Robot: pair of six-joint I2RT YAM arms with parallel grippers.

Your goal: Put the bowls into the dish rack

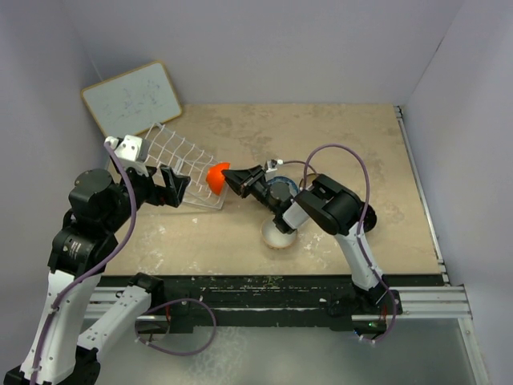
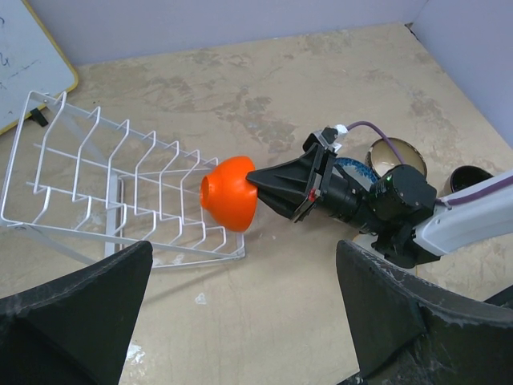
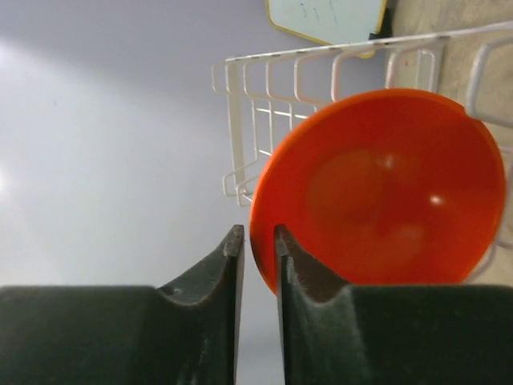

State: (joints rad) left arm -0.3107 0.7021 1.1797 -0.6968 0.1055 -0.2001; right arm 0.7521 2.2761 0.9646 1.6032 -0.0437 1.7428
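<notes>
Orange bowl (image 2: pixel 230 192), dish rack's (image 2: pixel 104 168) right end: looks light, stiff, slick; pinch rim. Right gripper (image 3: pixel 258 238) straddles rim, grip unclear; left gripper (image 2: pixel 244 257) splayed.

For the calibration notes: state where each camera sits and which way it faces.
Top external: above and behind, looking down on the beige table; left arm and right arm show.
Left wrist: faces the pale wire dish rack; own dark fingers below.
Right wrist: looks along its fingers at the orange-red round bowl.
All three share bowl and rack.
</notes>
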